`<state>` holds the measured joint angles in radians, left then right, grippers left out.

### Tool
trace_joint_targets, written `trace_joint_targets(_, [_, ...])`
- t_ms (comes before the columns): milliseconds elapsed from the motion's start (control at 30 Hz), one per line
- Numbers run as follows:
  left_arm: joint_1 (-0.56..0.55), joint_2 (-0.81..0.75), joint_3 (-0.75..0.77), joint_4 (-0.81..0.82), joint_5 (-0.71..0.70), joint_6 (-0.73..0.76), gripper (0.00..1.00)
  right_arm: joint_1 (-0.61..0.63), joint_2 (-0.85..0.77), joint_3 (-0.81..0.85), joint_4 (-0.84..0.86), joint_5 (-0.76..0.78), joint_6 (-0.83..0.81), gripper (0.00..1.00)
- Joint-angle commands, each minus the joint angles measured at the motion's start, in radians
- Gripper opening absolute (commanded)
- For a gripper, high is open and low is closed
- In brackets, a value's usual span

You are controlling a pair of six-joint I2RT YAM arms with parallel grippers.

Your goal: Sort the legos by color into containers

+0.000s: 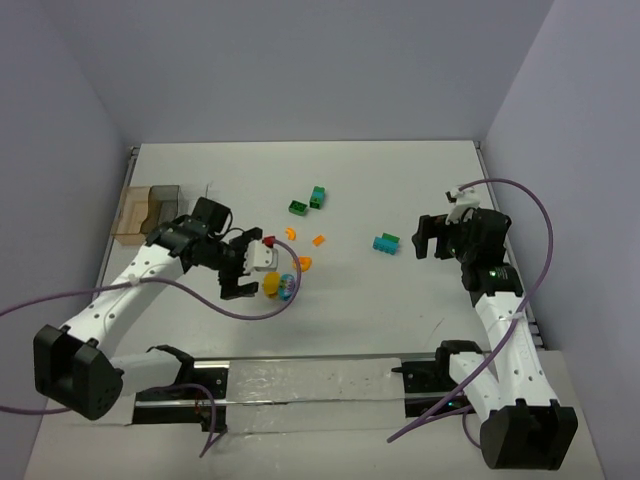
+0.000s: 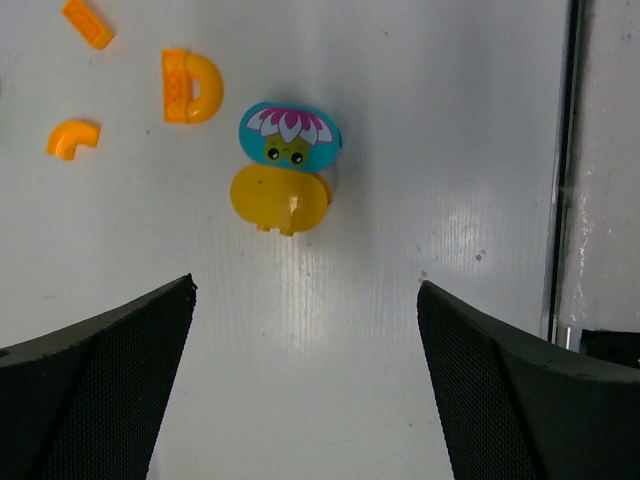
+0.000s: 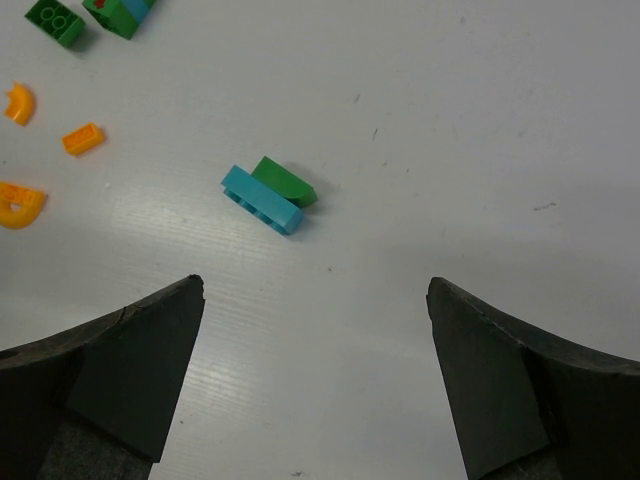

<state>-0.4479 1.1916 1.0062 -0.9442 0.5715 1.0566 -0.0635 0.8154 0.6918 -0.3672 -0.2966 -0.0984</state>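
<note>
With left fingers (image 2: 100,390) and right fingers (image 3: 110,370) wide open and empty, lower the left pair squarely over the yellow piece (image 2: 280,198).

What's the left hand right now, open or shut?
Open. The left hand shows both fingers wide apart, nothing between them; the yellow lego lies just beyond.

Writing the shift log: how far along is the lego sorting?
Done: nothing; no brick shows in the containers. In hand: nothing; the left end effector hangs open near the yellow piece, the right end effector open near the teal brick. Left: every piece lies on the table.
</note>
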Motion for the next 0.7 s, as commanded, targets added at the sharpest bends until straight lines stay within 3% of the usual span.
trace_joint_targets(0, [-0.058, 0.085, 0.008, 0.095, 0.023, 0.094, 0.99, -0.004, 0.011, 0.009, 0.022, 0.003, -0.011, 1.00])
trace_joint_targets(167, [-0.077, 0.183, 0.035, 0.139, 0.059, 0.135, 0.99, -0.004, 0.013, 0.009, 0.020, 0.014, -0.015, 1.00])
trace_joint_targets(667, [-0.097, 0.395, -0.019, 0.308, -0.071, 0.074, 0.99, -0.004, 0.028, 0.015, 0.013, 0.014, -0.018, 1.00])
